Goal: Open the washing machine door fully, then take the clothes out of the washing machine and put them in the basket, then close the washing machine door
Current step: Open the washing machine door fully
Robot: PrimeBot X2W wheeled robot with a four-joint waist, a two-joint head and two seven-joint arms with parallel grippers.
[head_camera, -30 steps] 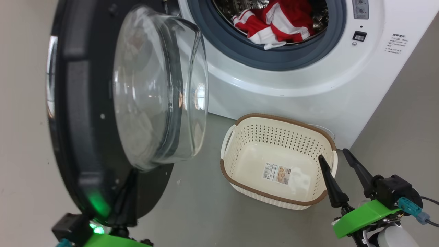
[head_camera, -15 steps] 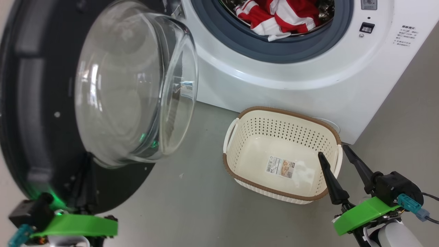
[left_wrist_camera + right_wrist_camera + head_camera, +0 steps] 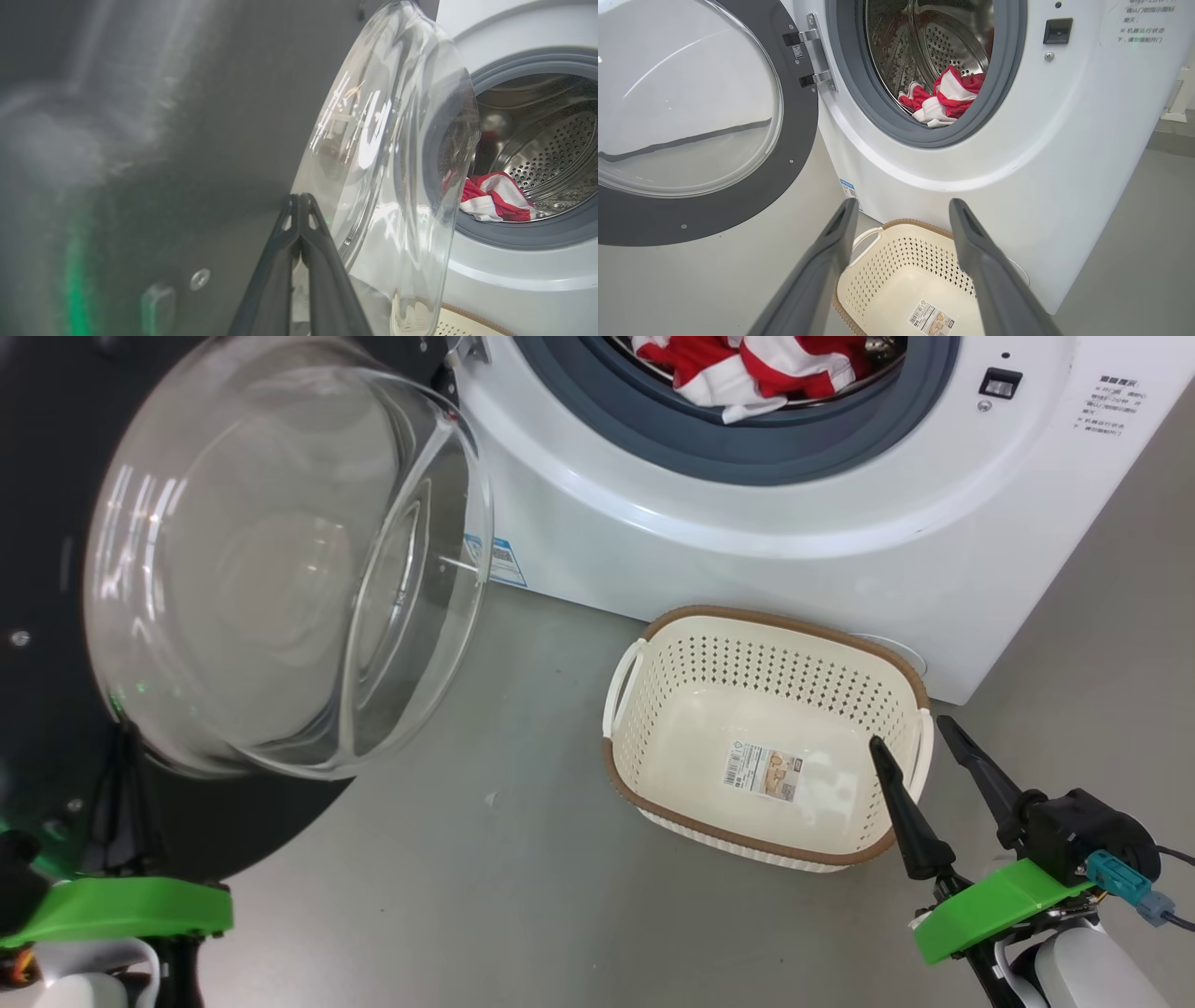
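Where writing is concerned, we find most of it past the right claw (image 3: 907,732). A barcode sticker (image 3: 766,773) with a small picture lies on the bottom of the basket (image 3: 775,622), just ahead of and below the fingertips, its print too small to read. Further ahead and to this claw's right, the washing machine (image 3: 747,560) carries a few lines of Chinese print (image 3: 1141,25), too fine for us to read with certainty. A blue-and-white label (image 3: 850,190) sits low on the machine's front, just beyond the claw's left finger, and is also unreadable. That claw stands wide, holding nothing.

The left claw (image 3: 299,200) has its fingers pressed together with nothing between them. Its tips are close against the dark inner face of the washing machine door (image 3: 798,154), right beside the glass bowl (image 3: 261,569); whether they touch we cannot tell. The door is swung well out.

The clothes (image 3: 948,95), red and white, lie at the front lip of the drum (image 3: 945,44), beyond and above the right claw, and to the left claw's right past the glass.

From the right wrist we get the hinge (image 3: 813,56), a tiny code tag (image 3: 797,51) and the latch slot (image 3: 1057,31). From the head we take in the basket's whole brown rim and the grey floor (image 3: 523,859) under it.
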